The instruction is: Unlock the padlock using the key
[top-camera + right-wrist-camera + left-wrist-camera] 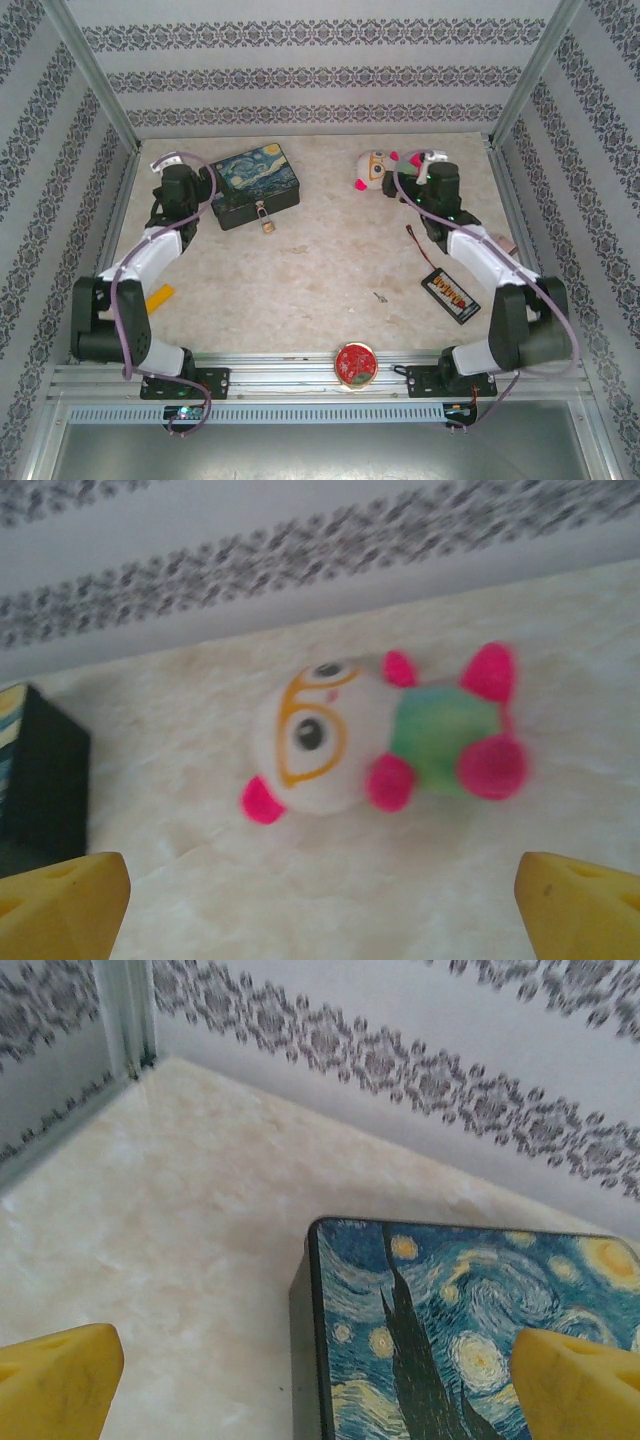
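Observation:
The tiny brass padlock (265, 219) hangs at the front latch of the starry-night tin (255, 183), at the table's far left. The key (380, 296), a thin dark sliver, lies flat on the marble near the middle, apart from both arms. My left gripper (183, 183) hovers by the tin's left end, open; in its wrist view the yellow fingertips (60, 1385) straddle the tin's corner (440, 1330) without touching it. My right gripper (437, 178) is open at the far right, and nothing sits between its fingertips (580, 905).
A white, pink and green plush toy (380, 735) lies just beyond the right gripper. A black pack with a wire (450, 295) rests near the right arm, a round red disc (356, 363) at the front rail, a yellow piece (160, 296) by the left arm. Patterned walls enclose the table.

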Tool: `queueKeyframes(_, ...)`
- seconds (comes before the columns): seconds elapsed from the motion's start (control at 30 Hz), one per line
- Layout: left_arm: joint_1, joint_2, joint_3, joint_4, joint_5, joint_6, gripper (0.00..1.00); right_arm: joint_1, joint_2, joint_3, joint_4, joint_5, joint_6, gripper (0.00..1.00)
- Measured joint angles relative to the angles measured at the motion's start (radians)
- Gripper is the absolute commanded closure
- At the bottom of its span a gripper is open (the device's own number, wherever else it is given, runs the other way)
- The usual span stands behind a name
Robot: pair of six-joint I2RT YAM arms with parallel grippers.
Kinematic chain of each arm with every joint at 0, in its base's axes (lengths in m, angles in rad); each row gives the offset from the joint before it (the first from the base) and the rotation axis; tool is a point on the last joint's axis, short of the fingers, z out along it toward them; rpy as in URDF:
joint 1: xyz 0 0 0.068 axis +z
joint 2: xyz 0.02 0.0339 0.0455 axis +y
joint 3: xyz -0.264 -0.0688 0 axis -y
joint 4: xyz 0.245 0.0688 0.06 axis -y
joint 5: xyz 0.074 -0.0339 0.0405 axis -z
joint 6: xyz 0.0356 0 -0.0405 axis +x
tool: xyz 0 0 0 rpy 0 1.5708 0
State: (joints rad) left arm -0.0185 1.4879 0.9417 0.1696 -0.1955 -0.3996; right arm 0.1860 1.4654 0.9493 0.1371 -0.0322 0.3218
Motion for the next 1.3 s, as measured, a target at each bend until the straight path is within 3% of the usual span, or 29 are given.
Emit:
queueKeyframes(0.2,0.0,0.165,0.122,-0.107,0.055,-0.053,0.01,0.123,0.245,0.23,-0.103,-0.086,0.057,0.02)
queueKeyframes(0.3,0.0,0.227,0.162,-0.132,0.081,-0.072,0.01,0.16,0.358,0.352,-0.134,-0.142,0.086,0.07)
queueKeyframes(0.4,0.0,0.274,0.19,-0.143,0.105,-0.087,0.08,0.188,0.485,0.509,-0.175,-0.204,0.122,0.13)
queueKeyframes(0.53,0.0,0.319,0.206,-0.156,0.119,-0.097,0.1,0.211,0.634,0.68,-0.198,-0.269,0.16,0.18)
queueKeyframes(0.73,0.0,0.349,0.224,-0.16,0.138,-0.102,0.18,0.237,0.818,0.898,-0.264,-0.335,0.201,0.29)
queueKeyframes(0.9,0.0,0.354,0.228,-0.156,0.16,-0.104,0.28,0.264,0.933,1.05,-0.322,-0.374,0.212,0.33)
queueKeyframes(1.1,0.0,0.354,0.225,-0.143,0.182,-0.108,0.46,0.316,0.997,1.132,-0.385,-0.384,0.208,0.42)
queueKeyframes(1.3,0.01,0.321,0.144,-0.053,0.196,-0.142,0.54,0.316,0.959,1.065,-0.357,-0.376,0.211,0.52)
